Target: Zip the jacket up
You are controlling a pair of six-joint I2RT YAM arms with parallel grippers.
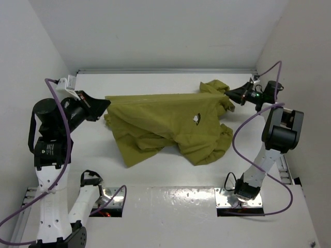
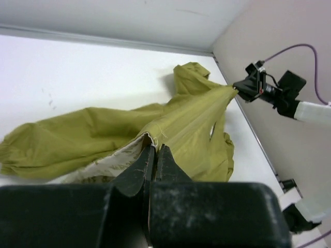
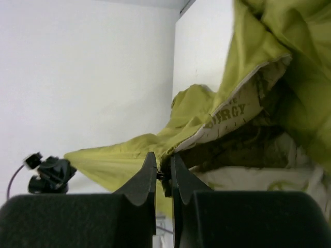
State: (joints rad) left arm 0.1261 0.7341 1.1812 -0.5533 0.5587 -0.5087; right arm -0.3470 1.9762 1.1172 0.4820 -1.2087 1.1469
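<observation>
Jacket [image 1: 170, 126] is held stretched between the left gripper [image 1: 106, 105] and the right gripper [image 1: 230, 93], across the far half of the table [image 1: 155, 170].

The left gripper's fingers are pressed together on the jacket's left edge, and the right gripper's are pinched on the front edge at the far right, where a small dark piece, possibly the zip pull, is seen between the tips. The fabric between them is drawn into a straight line, presumably so the zip track is kept tight for closing. The rest is left slumped toward the near side, white mark [image 1: 195, 118] upward, and the cream printed lining [image 3: 243, 178] is exposed, but the front is judged mostly zipped. The table is plain white, boxed in by white walls [image 1: 155, 31], and purple cables [image 1: 248, 124] are looped off both arms.
</observation>
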